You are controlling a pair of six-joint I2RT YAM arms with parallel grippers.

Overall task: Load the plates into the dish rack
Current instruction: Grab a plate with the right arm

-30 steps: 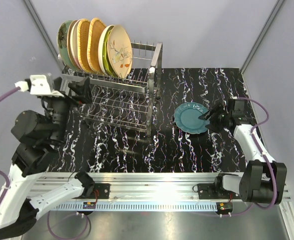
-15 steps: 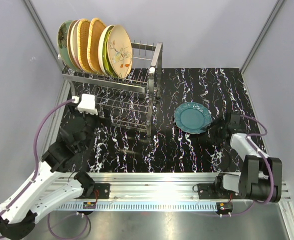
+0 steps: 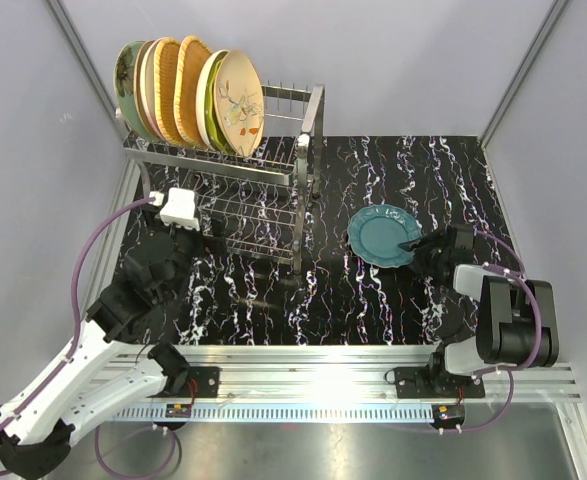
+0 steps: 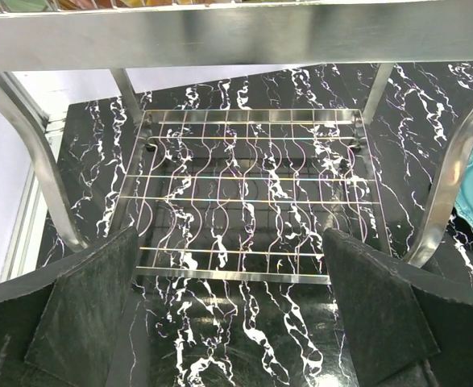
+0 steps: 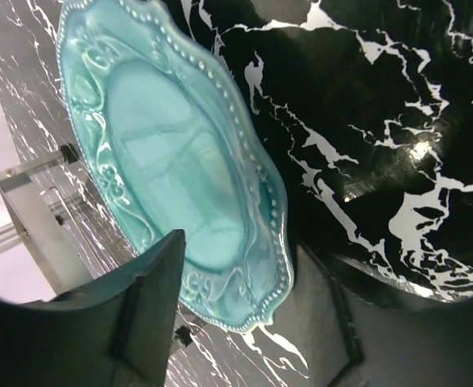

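**Left arm drops away from the rack; right arm closes in on the last plate**

Left of the dish rack (image 3: 308, 150), the left arm has come down within the last second. It was raised by the rack's left end at upper-shelf height; now it sits low, in front of the rack's lower shelf. The left gripper (image 4: 230, 242) is spread as wide as it goes and holds nothing. Its wrist view shows only the bare lower wire shelf between the fingers.

On the rack's upper shelf a row of plates (image 3: 188, 90) stands on edge, unchanged. That suggests the left side's work is finished for the moment.

Right of the rack, one teal plate (image 3: 381, 235) lies on the table (image 3: 373, 300), well apart from the rack. The right arm has folded in toward its base, while the right gripper (image 3: 423, 245) has come down to the plate's right rim. Its jaws are partly spread and straddle the rim, one finger (image 5: 151, 306) over the plate's face, and they are not clamped on it.

By this reading the teal plate is the last one to load, and the pickup has not yet happened.
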